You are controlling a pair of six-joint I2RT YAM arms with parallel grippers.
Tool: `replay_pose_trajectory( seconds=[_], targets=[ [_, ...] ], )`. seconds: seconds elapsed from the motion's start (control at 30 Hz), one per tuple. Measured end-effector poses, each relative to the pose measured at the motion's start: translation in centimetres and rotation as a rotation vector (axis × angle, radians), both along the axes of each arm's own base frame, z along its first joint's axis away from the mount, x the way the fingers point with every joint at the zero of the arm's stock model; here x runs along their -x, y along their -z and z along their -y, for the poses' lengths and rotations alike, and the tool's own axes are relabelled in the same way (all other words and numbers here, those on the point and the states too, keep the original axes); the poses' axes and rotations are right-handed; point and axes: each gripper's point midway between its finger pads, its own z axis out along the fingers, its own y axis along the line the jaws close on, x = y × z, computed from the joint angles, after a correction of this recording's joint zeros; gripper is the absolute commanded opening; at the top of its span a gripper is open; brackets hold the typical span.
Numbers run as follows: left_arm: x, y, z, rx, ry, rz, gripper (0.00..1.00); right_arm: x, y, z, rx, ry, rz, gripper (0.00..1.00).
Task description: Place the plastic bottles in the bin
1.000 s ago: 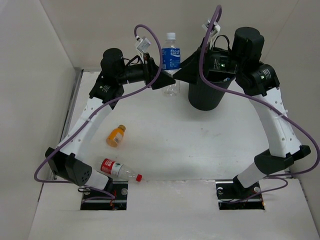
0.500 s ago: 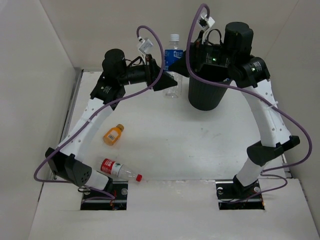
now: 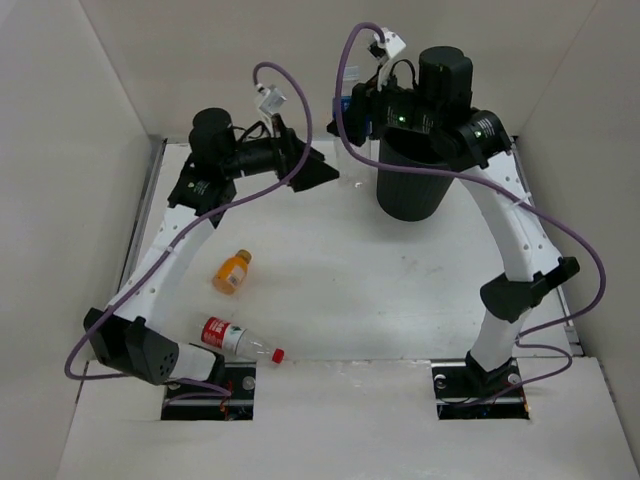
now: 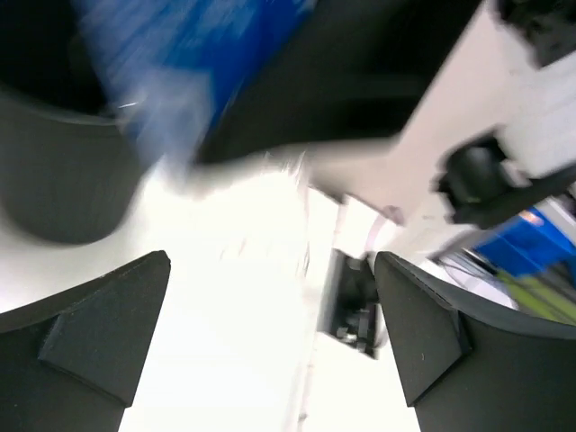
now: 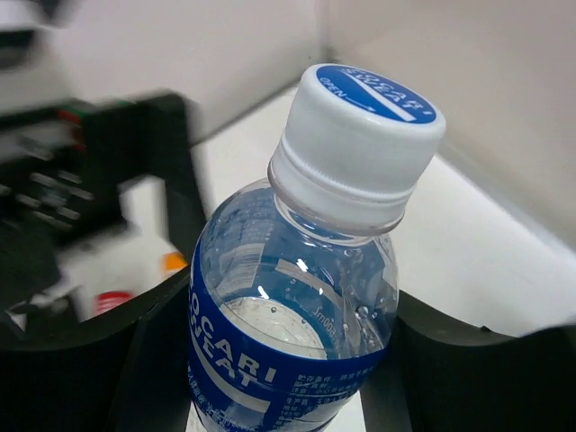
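The clear bottle with a blue label point(image 5: 288, 297) and white cap stands upright between my right gripper's point(image 5: 292, 378) black fingers point(image 5: 148, 351), which press both its sides. From above, only a bit of that blue-label bottle point(image 3: 343, 106) shows beside the right gripper point(image 3: 350, 118), just left of the black bin point(image 3: 412, 190). My left gripper point(image 3: 322, 172) is open, empty and a little left of the bottle. In its own view the left gripper point(image 4: 270, 342) has nothing between its fingers. A short orange bottle point(image 3: 232, 271) and a red-label bottle point(image 3: 236, 338) lie near the left arm's base.
The bin's dark wall point(image 4: 54, 171) fills the left of the blurred left wrist view. White walls enclose the table on the left, back and right. Purple cables loop off both arms.
My left gripper has opened, let go of the blue-label bottle and drawn back to the left. My right gripper has swung left from over the bin and closed on that bottle.
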Motion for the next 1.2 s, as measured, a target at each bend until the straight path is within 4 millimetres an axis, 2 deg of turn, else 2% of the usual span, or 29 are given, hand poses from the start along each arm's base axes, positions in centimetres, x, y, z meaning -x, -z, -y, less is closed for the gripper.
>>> replay_pose_trajectory(
  seconds=[0.1, 0.23, 0.27, 0.33, 0.37, 0.4, 0.43, 0.47, 0.5, 0.53, 0.57, 0.67, 0.73, 0.8, 0.9, 0.97, 1.07, 1.2],
  targets=[
    [-3.7, 2.4, -5.5, -0.034, -0.171, -0.014, 1.00, -5.0, 0.6, 3.7, 0.047, 0.174, 0.044, 0.00],
    [-8.9, 7.7, -15.7, -0.142, -0.490, -0.076, 1.00, -13.0, 1.7, 12.5, 0.150, 0.518, 0.129, 0.00],
    [-9.5, 9.2, -18.1, -0.185, -0.564, -0.094, 1.00, -14.6, 1.9, 14.7, 0.182, 0.606, 0.151, 0.00],
    [-9.9, 11.9, -21.6, -0.285, -0.670, -0.111, 1.00, -17.1, 2.3, 18.9, 0.248, 0.772, 0.198, 0.00],
    [-9.7, 13.2, -22.8, -0.344, -0.705, -0.109, 1.00, -17.9, 2.7, 20.5, 0.285, 0.844, 0.218, 0.00],
    [-9.3, 14.4, -23.5, -0.403, -0.726, -0.103, 1.00, -18.3, 3.0, 21.6, 0.316, 0.896, 0.231, 0.04],
    [-8.7, 15.2, -23.9, -0.457, -0.739, -0.093, 1.00, -18.8, 3.5, 22.5, 0.350, 0.944, 0.240, 0.19],
    [-8.0, 16.0, -24.1, -0.512, -0.744, -0.078, 1.00, -19.1, 4.1, 23.1, 0.375, 0.977, 0.246, 0.43],
    [-7.2, 16.6, -24.1, -0.563, -0.743, -0.058, 1.00, -19.3, 4.8, 23.4, 0.396, 0.998, 0.245, 0.82],
    [-6.4, 16.9, -24.0, -0.605, -0.738, -0.035, 1.00, -19.4, 5.6, 23.4, 0.409, 1.009, 0.237, 1.00],
    [-5.8, 17.1, -23.9, -0.639, -0.733, -0.015, 1.00, -19.5, 6.7, 23.4, 0.425, 1.010, 0.222, 1.00],
    [-4.2, 17.4, -23.1, -0.720, -0.699, 0.033, 1.00, -19.5, 8.5, 23.2, 0.448, 0.997, 0.192, 1.00],
    [-3.6, 17.8, -22.4, -0.763, -0.673, 0.046, 1.00, -19.3, 8.1, 23.1, 0.439, 1.000, 0.194, 1.00],
    [-3.0, 18.7, -21.4, -0.804, -0.632, 0.044, 1.00, -18.5, 6.9, 23.2, 0.422, 1.002, 0.206, 1.00],
    [-1.9, 20.8, -20.5, -0.878, -0.572, 0.035, 1.00, -15.9, 3.5, 23.6, 0.384, 1.003, 0.242, 1.00],
    [-1.1, 22.9, -20.5, -0.959, -0.540, 0.015, 1.00, -13.3, 0.4, 23.9, 0.342, 0.998, 0.277, 1.00],
    [0.2, 26.4, -20.9, -1.098, -0.491, -0.053, 1.00, -8.4, -4.9, 24.9, 0.254, 1.005, 0.352, 1.00],
    [2.1, 30.1, -21.9, -1.274, -0.443, -0.171, 1.00, -2.0, -10.8, 26.4, 0.137, 1.013, 0.454, 1.00]
  ],
)
